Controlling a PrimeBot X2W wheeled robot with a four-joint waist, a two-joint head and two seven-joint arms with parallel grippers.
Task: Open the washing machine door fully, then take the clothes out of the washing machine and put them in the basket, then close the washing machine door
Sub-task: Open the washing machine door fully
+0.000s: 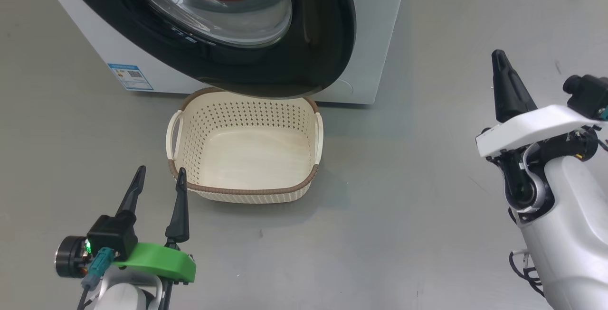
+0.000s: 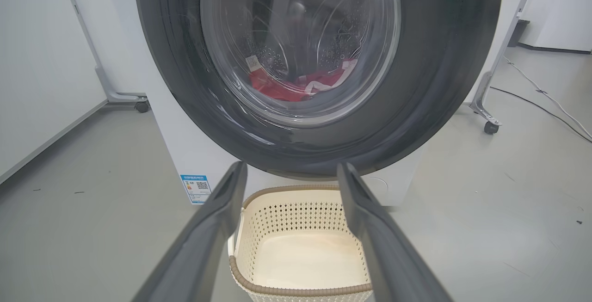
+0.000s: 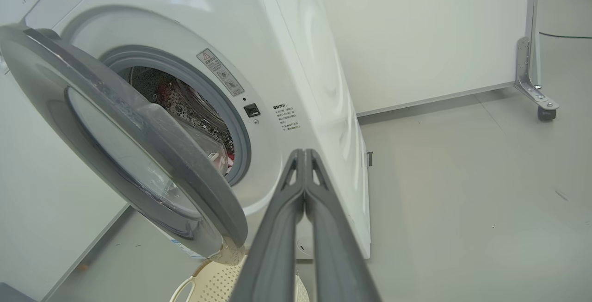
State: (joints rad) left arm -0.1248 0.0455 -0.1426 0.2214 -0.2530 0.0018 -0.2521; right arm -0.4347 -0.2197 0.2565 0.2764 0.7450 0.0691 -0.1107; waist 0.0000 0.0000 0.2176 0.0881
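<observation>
- Left hand (image 1: 161, 169): spread wide, holding nothing, just beside the basket's near left corner.
- Right hand (image 1: 498, 56): pressed closed, holding nothing, well right of the basket.
- Basket (image 1: 247, 190): on the floor (image 1: 403, 205), far rim under the door.
- Washing machine door (image 1: 327, 39): partly open.
- Clothes (image 2: 286, 90): red, inside the washing machine (image 1: 370, 39), seen through the glass.
</observation>
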